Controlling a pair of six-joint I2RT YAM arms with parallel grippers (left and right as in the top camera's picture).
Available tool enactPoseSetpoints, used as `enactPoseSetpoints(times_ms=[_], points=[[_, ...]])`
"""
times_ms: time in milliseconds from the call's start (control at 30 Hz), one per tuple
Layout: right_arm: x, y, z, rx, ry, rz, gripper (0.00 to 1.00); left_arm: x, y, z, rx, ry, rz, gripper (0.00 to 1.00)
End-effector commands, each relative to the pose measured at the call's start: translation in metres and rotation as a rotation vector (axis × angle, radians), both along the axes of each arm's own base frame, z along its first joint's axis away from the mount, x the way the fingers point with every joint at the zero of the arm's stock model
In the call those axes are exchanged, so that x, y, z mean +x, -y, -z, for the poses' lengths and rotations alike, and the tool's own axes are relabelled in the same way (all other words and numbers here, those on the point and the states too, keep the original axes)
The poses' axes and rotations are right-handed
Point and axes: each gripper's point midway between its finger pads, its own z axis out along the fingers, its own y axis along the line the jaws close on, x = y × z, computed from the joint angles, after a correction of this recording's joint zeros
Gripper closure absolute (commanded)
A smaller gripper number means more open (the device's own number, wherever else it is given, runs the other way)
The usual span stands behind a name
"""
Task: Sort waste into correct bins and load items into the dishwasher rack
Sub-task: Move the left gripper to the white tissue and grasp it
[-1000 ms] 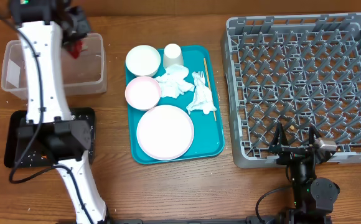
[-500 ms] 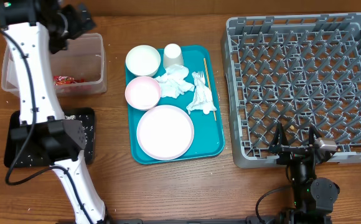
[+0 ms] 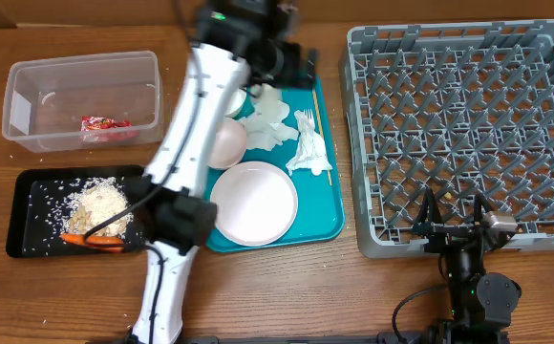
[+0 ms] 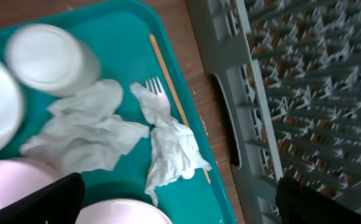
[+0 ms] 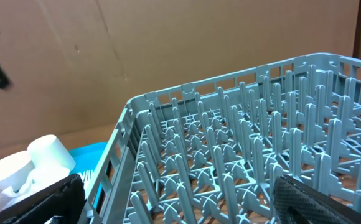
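On the wooden table (image 3: 258, 287), the red wrapper (image 3: 105, 123) now lies in the clear tub (image 3: 29, 76), dropped moments ago. The left gripper (image 3: 296, 65) has swung over the teal tray (image 3: 332, 225), jaws wide and empty, above the napkins (image 4: 87, 134), which are probably the next waste. The right gripper (image 3: 452, 216) waits, spread wide, at the rack (image 3: 449, 96).

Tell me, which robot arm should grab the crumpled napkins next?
Left. The left gripper hangs open over the teal tray, close to the napkins. The right gripper sits at the dishwasher rack, farther away.
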Motion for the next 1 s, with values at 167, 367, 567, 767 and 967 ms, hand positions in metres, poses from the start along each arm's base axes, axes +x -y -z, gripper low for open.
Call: enactPoseSetpoints(times_ms=[167, 367, 567, 767, 967], points=[[0.0, 0.0, 0.002, 0.003, 0.001, -0.001, 0.0, -0.033, 0.041, 0.112, 0.163, -0.219, 0.127, 0.12], [0.0, 0.0, 0.002, 0.003, 0.001, -0.001, 0.0, -0.047, 0.047, 0.148, 0.146, -0.358, 0.095, 0.17], [0.0, 0.0, 0.003, 0.003, 0.001, -0.001, 0.0, -0.049, 0.04, 0.163, 0.19, -0.391, 0.062, 0.21], [0.0, 0.0, 0.003, 0.003, 0.001, -0.001, 0.0, -0.04, 0.035, 0.174, 0.228, -0.352, 0.049, 0.25], [0.0, 0.0, 0.002, 0.003, 0.001, -0.001, 0.0, -0.048, 0.032, 0.193, 0.249, -0.393, 0.043, 0.27]])
